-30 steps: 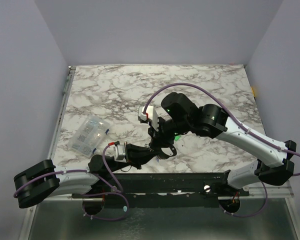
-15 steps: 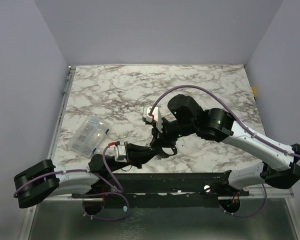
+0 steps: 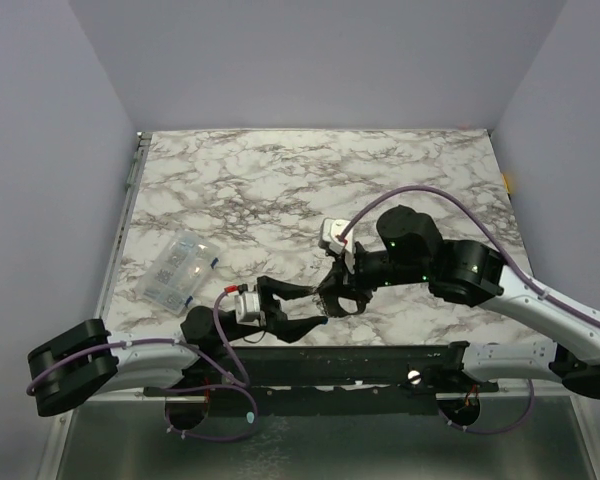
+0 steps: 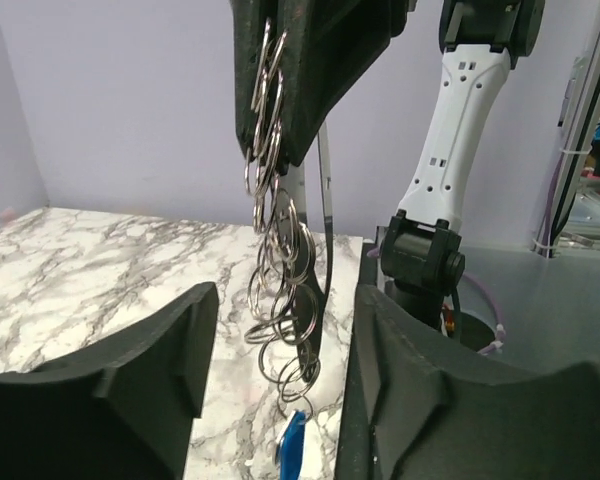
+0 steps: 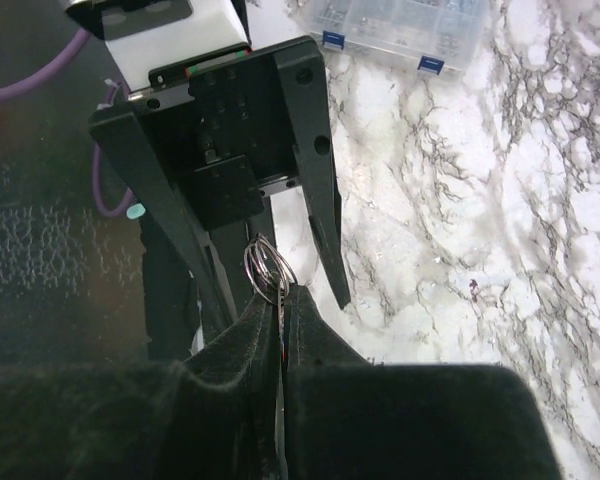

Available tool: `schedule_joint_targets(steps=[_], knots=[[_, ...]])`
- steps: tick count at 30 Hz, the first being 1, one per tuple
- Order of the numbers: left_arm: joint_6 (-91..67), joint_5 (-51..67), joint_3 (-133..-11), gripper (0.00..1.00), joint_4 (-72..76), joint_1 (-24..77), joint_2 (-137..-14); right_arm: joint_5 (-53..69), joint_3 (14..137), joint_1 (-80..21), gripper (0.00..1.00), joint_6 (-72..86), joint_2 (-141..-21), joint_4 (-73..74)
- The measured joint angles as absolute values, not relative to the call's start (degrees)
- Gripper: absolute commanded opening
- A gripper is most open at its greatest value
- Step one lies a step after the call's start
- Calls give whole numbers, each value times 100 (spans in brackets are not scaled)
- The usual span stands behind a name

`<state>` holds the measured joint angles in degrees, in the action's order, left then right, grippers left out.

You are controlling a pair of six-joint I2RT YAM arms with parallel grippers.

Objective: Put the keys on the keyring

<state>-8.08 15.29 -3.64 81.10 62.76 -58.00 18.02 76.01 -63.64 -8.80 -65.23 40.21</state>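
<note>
Near the middle of the counter's (image 3: 280, 180) near edge, the right end effector (image 5: 282, 295) is clenched on the keyring (image 4: 280, 250). It pinches the top of the keyring's string of silvery linked rings, so the string hangs straight down. At the string's lower end dangles the blue key (image 4: 292, 440). The left end effector (image 4: 280, 320) is released, its two black fingers (image 4: 130, 370) standing apart on either side of the hanging rings without touching them. Toward the counter's left edge lies a clear plastic box (image 3: 180, 268) with blue clasps.
</note>
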Motion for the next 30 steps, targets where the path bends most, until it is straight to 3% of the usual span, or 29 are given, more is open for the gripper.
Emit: schedule_joint_targets(steps=[5, 12, 17, 23, 30], knots=[[-805, 1522, -362, 75, 7762, 6274, -5360, 1544, 7413, -6364, 1, -773, -6143, 4007], [-843, 1081, -849, 75, 5944, 6276, -4425, 117, 7321, -6364, 1, -285, -6064, 4427], [-989, 384, -1262, 73, 4864, 6276, -4431, -1142, 7183, -6359, 1, 259, -5977, 4919], [-1002, -550, -2362, 73, 3286, 6215, -5669, -1953, 7172, -5972, 1, 843, -5964, 5596], [45, 43, -3435, 73, 2685, 5393, -7450, -2281, 7170, -5725, 1, 1070, -5586, 6005]])
